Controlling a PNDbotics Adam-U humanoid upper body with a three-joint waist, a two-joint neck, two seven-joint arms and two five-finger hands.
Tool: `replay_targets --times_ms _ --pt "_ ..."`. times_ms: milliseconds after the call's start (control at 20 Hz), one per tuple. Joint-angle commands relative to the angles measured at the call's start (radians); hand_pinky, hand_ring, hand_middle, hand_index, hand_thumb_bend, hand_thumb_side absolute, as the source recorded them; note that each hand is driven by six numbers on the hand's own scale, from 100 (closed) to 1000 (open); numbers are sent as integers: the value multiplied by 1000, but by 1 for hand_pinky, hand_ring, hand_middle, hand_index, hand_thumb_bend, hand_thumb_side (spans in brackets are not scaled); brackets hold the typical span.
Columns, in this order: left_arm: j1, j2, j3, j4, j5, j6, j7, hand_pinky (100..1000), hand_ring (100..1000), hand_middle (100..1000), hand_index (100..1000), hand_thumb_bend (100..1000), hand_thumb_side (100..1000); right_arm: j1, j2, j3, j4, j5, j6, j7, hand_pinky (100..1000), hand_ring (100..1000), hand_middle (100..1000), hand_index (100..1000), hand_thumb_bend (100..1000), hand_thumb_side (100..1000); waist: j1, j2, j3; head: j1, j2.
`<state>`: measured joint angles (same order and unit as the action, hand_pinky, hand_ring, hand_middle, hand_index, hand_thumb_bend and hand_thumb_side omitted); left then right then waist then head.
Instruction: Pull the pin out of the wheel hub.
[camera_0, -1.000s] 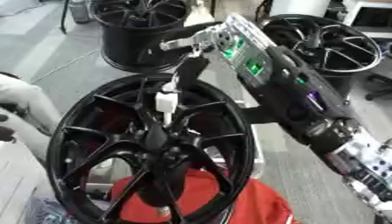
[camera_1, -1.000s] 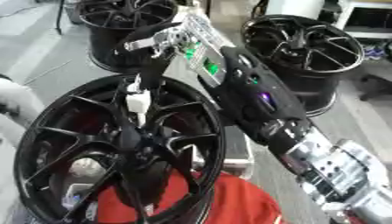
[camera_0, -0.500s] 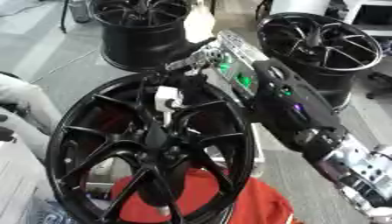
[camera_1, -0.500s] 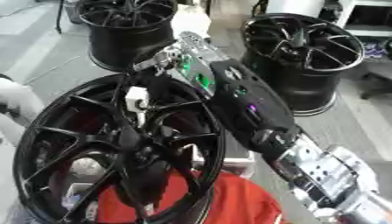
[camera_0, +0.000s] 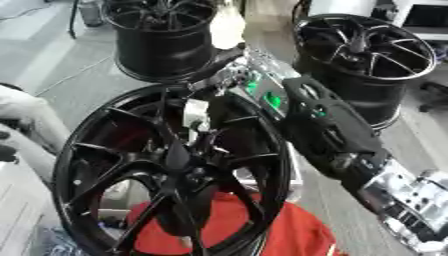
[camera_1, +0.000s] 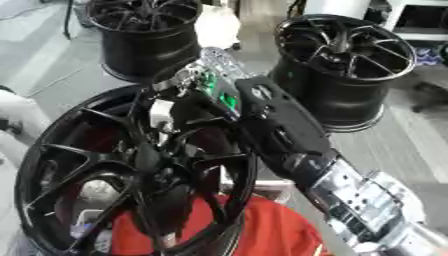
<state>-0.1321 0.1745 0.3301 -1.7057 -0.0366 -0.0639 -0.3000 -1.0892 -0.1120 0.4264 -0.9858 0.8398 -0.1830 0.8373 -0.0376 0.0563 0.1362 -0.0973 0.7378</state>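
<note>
The big black spoked wheel hub (camera_0: 171, 170) is laid flat, with its spoked face turned up toward the camera. It is most likely set that way so the spokes can be reached from above. Under it a red cloth (camera_0: 280, 235) is seen, probably laid there so the wheel is not scratched. Two more black wheels (camera_0: 363, 60) are seen behind, one far to the left and one far to the right, and neither is touched.

The black right arm with green lights (camera_0: 306, 112) is brought in from the lower right and stretched over the top rim of the wheel hub.

The right hand (camera_0: 229, 75) is held just above the rim. Its fingers are blurred, so it cannot be told how far they are spread, or whether anything is pinched.

The small white pin (camera_0: 194, 114) is seen in the upper part of the wheel hub, between two spokes, just below the right hand. It is judged to be still in place, not yet pulled out. Whether it is touched by the right hand cannot be told.

The left hand is not seen.
</note>
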Motion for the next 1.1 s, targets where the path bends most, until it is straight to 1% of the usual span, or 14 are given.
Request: replay_targets --times_ms 50,200,400,600,750,800,850,950,1100 --pt "-6 12 -2 -12 -1 -5 0 609 582 634 825 100 712 -24 -11 -14 -18 -10 -1 -30 603 544 447 679 100 210 8 -9 -1 -4 -1" --pt "-6 14 -2 -12 0 -4 -1 609 582 634 825 100 712 -45 -21 -20 -47 -29 3 -45 588 522 420 657 100 189 7 -11 -1 -5 1" --pt "-6 18 -3 -11 1 -3 -1 609 582 634 825 100 712 -82 -42 -32 -103 -61 19 -55 582 513 412 651 100 179 3 -15 -2 -5 3" --pt "-7 22 -3 -10 1 -1 -1 609 582 633 825 100 713 -113 -86 -50 -166 -94 38 -59 580 505 405 647 100 170 -3 -18 -6 -3 4" --pt "-6 25 0 -10 0 1 1 609 582 633 825 100 713 -103 -152 -75 -230 -146 60 -75 576 497 401 645 100 166 -8 -19 -10 2 4" --pt "-6 26 1 -10 -1 1 2 609 582 633 825 100 714 -93 -179 -85 -253 -164 70 -82 569 491 398 640 100 100 -9 -20 -11 4 3" --pt "-6 26 2 -11 -1 2 3 609 582 633 825 100 714 -77 -214 -100 -278 -185 81 -94 567 489 393 639 100 158 -10 -19 -12 6 3" --pt "-6 27 5 -11 -2 3 5 609 582 633 824 100 714 -34 -290 -134 -327 -222 109 -127 559 481 387 629 100 146 -11 -18 -15 12 1" --pt "-6 28 9 -12 -3 3 10 609 581 633 824 100 714 60 -406 -196 -395 -280 147 -192 549 472 380 620 100 136 -11 -16 -20 19 -2"
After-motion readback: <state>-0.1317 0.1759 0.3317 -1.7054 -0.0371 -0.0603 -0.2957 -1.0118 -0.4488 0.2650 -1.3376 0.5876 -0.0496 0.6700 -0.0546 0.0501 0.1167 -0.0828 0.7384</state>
